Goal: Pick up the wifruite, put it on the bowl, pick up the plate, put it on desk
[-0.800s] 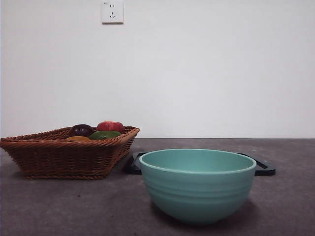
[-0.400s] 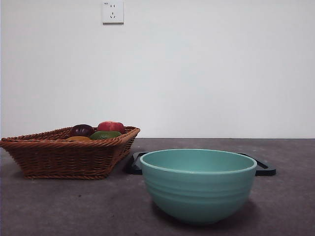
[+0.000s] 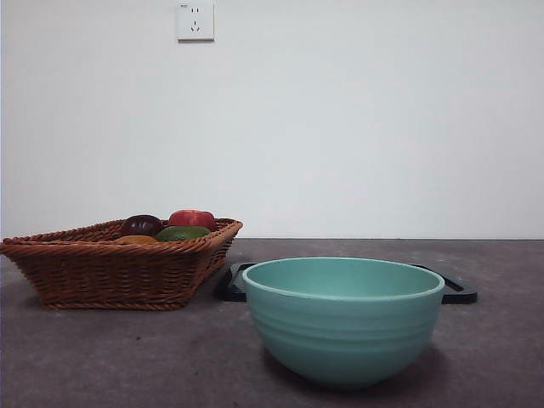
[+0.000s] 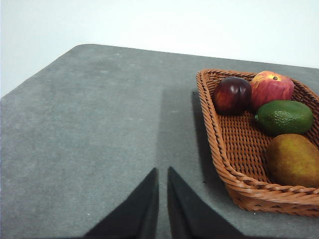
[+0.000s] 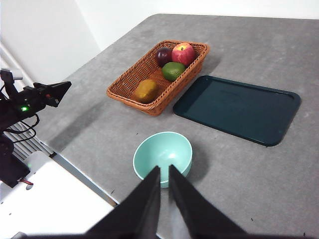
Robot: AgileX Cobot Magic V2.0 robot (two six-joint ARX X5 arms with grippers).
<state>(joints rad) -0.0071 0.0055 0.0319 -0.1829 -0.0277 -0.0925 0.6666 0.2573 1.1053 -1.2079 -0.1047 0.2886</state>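
Wifruite (image 4: 293, 159) location: inside the woven basket (image 4: 219, 144), at the right edge of the left wrist frame, next to the green fruit (image 4: 284, 116). A dark purple fruit (image 4: 232, 95) and a red fruit (image 4: 270, 87) lie at the far end of the same basket, touching each other. In the front frame only the top of the wifruite (image 3: 136, 240) shows above the basket rim (image 3: 110, 272), at left of centre.

Bowl (image 3: 342, 319) location: lower centre of the front frame, upright on the table (image 3: 127, 357), with nothing visible inside it in the right wrist frame (image 5: 163, 155). A dark teal tray (image 5: 237, 107) lies flat on the table behind the bowl and just beside the basket (image 5: 157, 75); in the front frame only its edge (image 3: 457, 291) shows.

Left gripper (image 4: 162, 174): jaws nearly together, with a thin gap and nothing between them, above bare table beside the basket.

Right gripper (image 5: 164, 172): jaws nearly together, nothing between them, high above the table, with the bowl just beyond the tips in its frame. The other arm (image 5: 35, 97) shows at the left edge of that frame.
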